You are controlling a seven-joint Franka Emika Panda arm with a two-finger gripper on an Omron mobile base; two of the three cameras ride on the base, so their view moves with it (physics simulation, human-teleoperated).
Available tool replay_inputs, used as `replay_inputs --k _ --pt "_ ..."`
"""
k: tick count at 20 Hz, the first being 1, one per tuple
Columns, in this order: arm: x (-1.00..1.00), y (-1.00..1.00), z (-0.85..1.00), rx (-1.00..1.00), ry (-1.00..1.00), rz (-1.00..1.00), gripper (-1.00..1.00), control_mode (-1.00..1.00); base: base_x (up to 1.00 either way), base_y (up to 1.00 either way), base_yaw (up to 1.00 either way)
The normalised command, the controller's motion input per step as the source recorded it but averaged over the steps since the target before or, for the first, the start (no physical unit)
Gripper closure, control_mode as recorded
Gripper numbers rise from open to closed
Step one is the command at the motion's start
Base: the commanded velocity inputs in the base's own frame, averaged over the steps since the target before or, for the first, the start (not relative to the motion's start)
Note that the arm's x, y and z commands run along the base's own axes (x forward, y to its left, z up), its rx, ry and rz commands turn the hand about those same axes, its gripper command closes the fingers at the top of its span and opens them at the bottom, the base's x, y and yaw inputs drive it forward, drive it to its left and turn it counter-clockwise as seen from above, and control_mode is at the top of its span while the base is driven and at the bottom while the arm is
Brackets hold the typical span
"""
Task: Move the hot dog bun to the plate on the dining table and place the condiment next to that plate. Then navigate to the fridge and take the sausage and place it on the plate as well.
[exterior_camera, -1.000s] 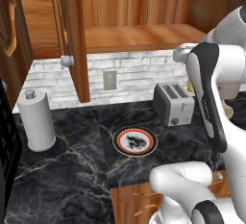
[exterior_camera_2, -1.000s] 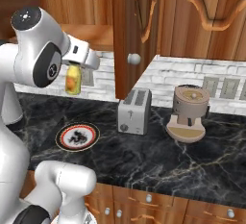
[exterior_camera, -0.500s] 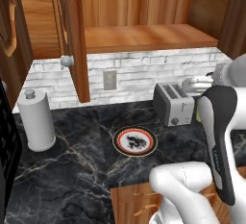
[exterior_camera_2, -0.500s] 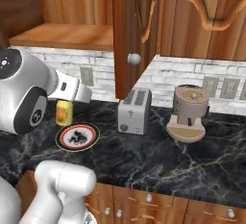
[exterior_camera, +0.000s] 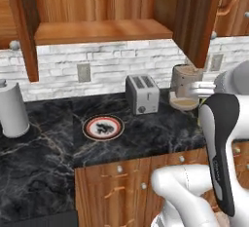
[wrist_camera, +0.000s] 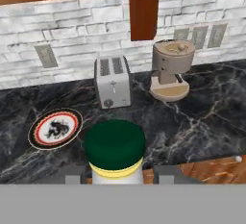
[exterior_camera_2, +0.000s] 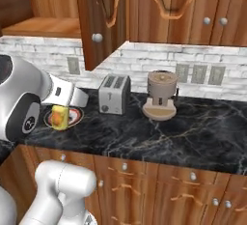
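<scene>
While over counter edge [wrist_camera: 202, 168], condiment [wrist_camera: 115, 148].

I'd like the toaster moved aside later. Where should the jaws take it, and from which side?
Probably from above, with the jaws across the toaster on its two flat long walls, near the top. It stands upright on the counter, its narrow end faces the hand camera, and there is free space on either side.

Green-capped yellow condiment [wrist_camera: 115, 153] upright between the gripper [wrist_camera: 116, 176] fingers.
</scene>
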Motion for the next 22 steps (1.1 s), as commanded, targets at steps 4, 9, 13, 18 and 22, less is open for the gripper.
replay_inputs --k 4,9,13,18,22 --pt "0.00 0.00 0.00 0.00 0.00 0.00 1.00 1.00 -0.13 -0.99 -0.55" --pt "0.00 0.00 0.00 0.00 0.00 0.00 1.00 1.00 0.11 -0.70 -0.85" --pt "0.00 0.00 0.00 0.00 0.00 0.00 1.00 1.00 0.05 -0.64 -0.87" --pt "0.00 0.00 0.00 0.00 0.00 0.00 1.00 1.00 0.04 -0.65 -0.87" --pt "0.00 0.00 0.00 0.00 0.00 0.00 1.00 1.00 0.00 -0.69 -0.85"
